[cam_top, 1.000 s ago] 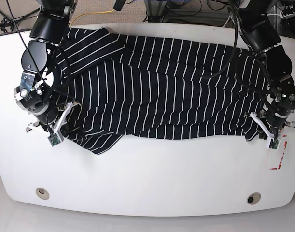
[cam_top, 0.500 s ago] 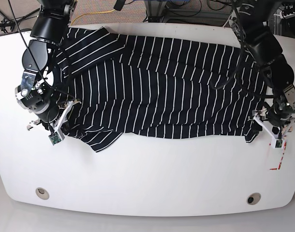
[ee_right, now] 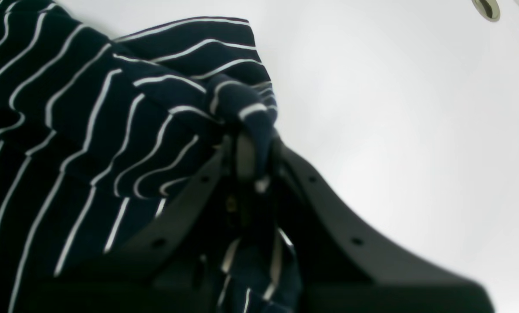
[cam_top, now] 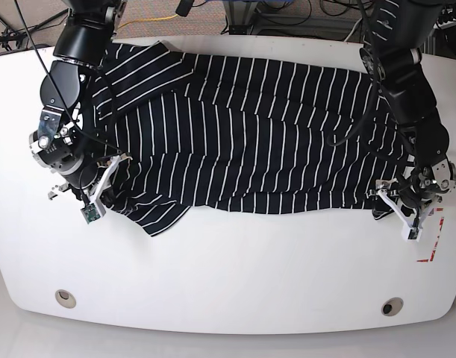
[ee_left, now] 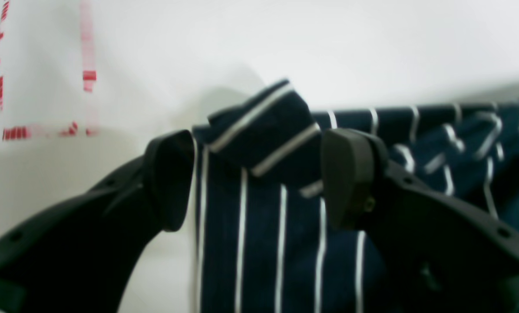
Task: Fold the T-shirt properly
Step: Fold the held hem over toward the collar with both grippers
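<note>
Left wrist view: the left gripper (ee_left: 255,178), black and two-fingered, stands with its fingers (ee_left: 350,174) wide apart, nothing pinched. Between them lies a hem corner of the T-shirt (ee_left: 263,130), soft dark navy fabric with thin white stripes, with a small flap turned over. Cloth runs off to the right of the gripper; bare white bench (ee_left: 285,39) beyond. A red dashed marking (ee_left: 85,76) sits on the bench at upper left, clear of the cloth.

Right wrist view: the right gripper (ee_right: 252,156) is closed tight on a bunched fold of the T-shirt (ee_right: 111,113), fabric pinched between its jaws and gathered into a ridge. The rest of the garment spreads off to the left; bare bench (ee_right: 394,108) to the right.

Base view: the T-shirt (cam_top: 250,134) lies spread flat, long axis running left to right across the bench (cam_top: 228,261), sleeves at the left end, hem at the right. The right gripper (cam_top: 101,195) is at the near-left sleeve edge, the left gripper (cam_top: 395,203) at the near-right hem corner, just beside the red marking (cam_top: 429,250).

Judgement: the two grippers bracket the near long edge. Only the sleeve end is gripped; the hem corner lies directly between the open jaws, so the left arm is placed to retake it before any lift across the short axis.
</note>
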